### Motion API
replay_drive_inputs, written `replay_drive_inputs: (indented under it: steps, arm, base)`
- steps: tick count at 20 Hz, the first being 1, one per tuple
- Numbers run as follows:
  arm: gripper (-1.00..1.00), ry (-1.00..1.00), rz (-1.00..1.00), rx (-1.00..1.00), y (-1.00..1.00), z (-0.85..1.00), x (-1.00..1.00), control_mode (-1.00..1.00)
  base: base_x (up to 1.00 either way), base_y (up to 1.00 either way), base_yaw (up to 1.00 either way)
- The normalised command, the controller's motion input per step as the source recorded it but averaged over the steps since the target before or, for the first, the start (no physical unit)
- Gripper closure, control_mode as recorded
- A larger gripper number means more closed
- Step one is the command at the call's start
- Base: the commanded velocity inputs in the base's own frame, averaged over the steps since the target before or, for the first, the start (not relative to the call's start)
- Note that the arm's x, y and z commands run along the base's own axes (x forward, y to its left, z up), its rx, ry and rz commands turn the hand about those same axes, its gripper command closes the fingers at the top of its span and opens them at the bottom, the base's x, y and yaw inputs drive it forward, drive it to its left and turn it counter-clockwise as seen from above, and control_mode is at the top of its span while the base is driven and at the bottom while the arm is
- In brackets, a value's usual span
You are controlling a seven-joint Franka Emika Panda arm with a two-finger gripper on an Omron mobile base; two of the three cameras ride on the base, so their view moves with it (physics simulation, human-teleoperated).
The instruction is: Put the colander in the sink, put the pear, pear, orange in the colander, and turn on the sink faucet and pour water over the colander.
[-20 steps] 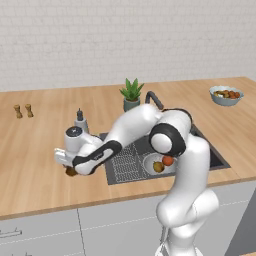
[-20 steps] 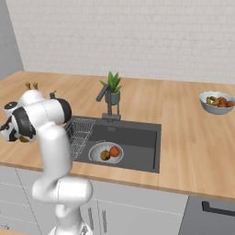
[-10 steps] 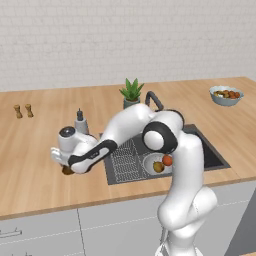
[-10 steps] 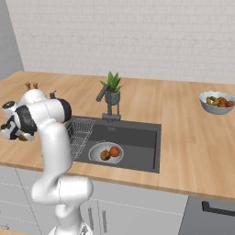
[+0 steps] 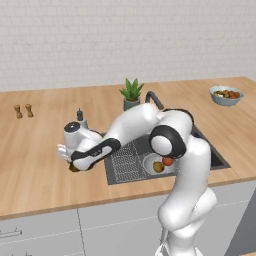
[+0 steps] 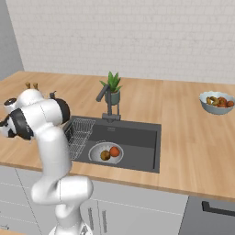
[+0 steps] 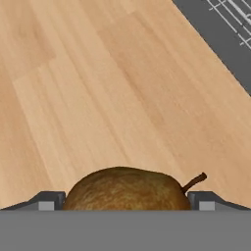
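the gripper (image 7: 125, 206) holds the second pear (image 7: 126, 188) just above the wooden counter (image 7: 88, 98) left of the sink (image 6: 137, 137), so it should keep its grip while lifting toward the colander (image 6: 106, 153).

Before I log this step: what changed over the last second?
The gripper shifted only slightly over the counter and now has its jaws closed on the pear. The colander, with a pear and the orange in it, stayed put.
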Motion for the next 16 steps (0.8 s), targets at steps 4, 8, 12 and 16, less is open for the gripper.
replay_drive_inputs:
  steps: [4,8,12,16]
  arm:
    - [1.00,0.00,0.03,0.10,-1.00,0.27,-0.11,-1.00]
    - [1.00,0.00,0.03,0.11,-1.00,0.24,-0.17,-1.00]
    - [1.00,0.00,0.08,0.11,-1.00,0.11,-0.30,-1.00]
    - [1.00,0.00,0.13,0.13,-1.00,0.00,-0.36,-1.00]
  base:
    - [0.00,0.00,0.00]
    - [0.00,0.00,0.00]
    - [0.00,0.00,0.00]
    - [0.00,0.00,0.00]
